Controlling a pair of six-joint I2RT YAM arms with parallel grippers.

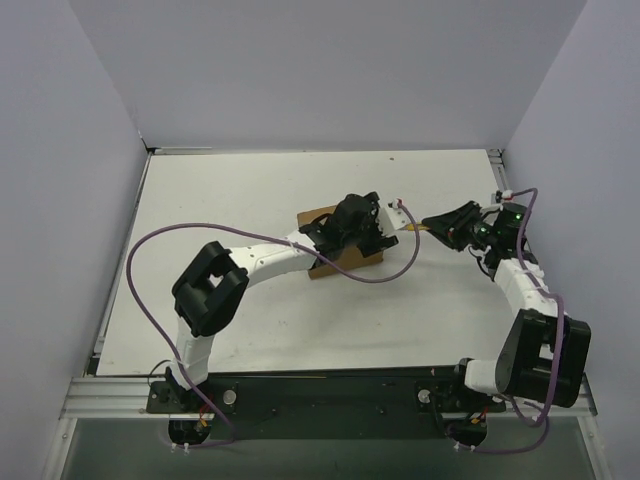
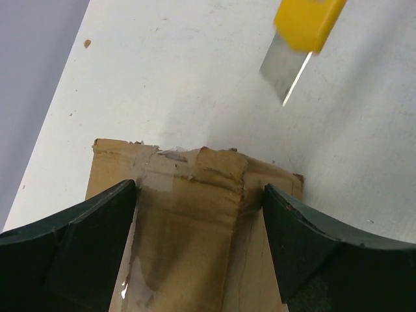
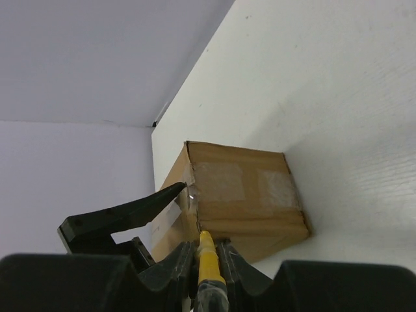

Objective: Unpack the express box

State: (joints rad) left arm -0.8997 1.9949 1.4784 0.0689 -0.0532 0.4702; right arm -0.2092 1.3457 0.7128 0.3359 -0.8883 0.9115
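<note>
Sitting in the middle of the tabletop (image 1: 250, 190), the box (image 3: 240, 195) has the left end effector (image 2: 198, 192) spread wide over it. The right end effector (image 3: 205, 244) pinches a yellow knife (image 2: 307, 23) near the box.

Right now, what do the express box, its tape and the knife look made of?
Express box: brown cardboard, matte, ragged torn edges. Tape: probably clear plastic film, glossy, catching light. Knife: yellow plastic-looking body, bare shiny metal blade.
</note>
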